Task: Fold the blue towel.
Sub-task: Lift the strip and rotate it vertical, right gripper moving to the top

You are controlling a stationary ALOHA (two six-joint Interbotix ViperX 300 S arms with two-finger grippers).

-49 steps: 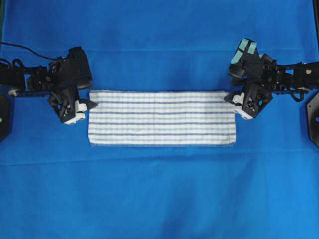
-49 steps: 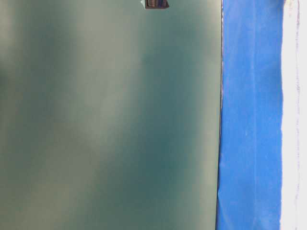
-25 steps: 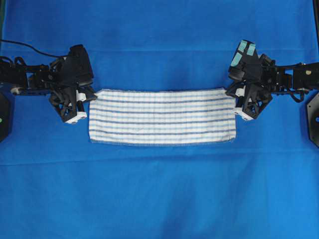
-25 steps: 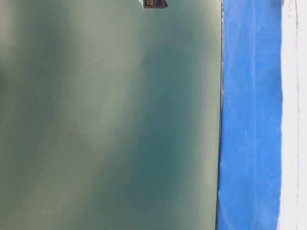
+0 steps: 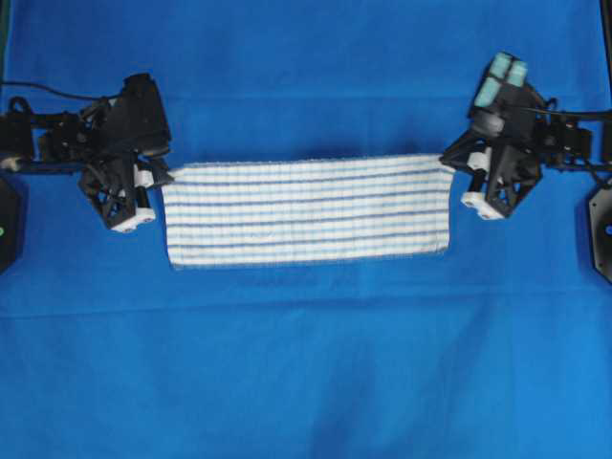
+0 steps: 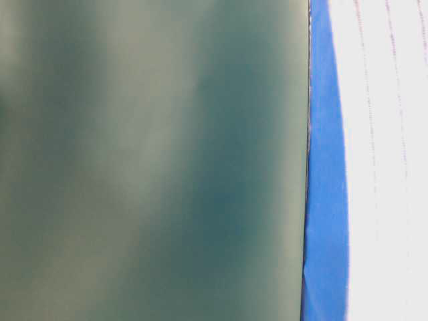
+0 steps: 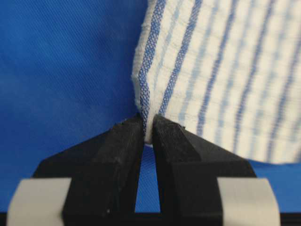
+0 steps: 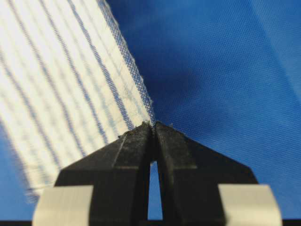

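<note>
While no brand, label or lettering can be read anywhere, the towel [image 5: 306, 212] is easy to find: a white strip with thin dark-blue and light-blue stripes, stretched left to right across the middle of the blue cloth [image 5: 306, 363]. Its near edge lies on the cloth, and its far edge runs between the two grippers. At the far-left corner sits the left gripper [image 5: 158, 179], and the left wrist view shows it plainly: both black fingers [image 7: 120, 155] are pressed together with the folded corner of the towel [image 7: 225, 75] pinched at their tips, the striped fabric rising away beyond them. Over at the far-right corner, the right gripper [image 5: 449, 164] does the same job; in its wrist view the fingers [image 8: 181, 160] meet on the very tip of the towel [image 8: 61, 89], a few frayed threads showing at the pinch. Each arm reaches in from its own side, so the towel hangs between them, far corners clamped. From table level the picture is mostly a blurred grey-green surface, with a band of blue and what is probably the towel [image 6: 384, 160], a white sheet with faint stripes, filling the right edge.
</note>
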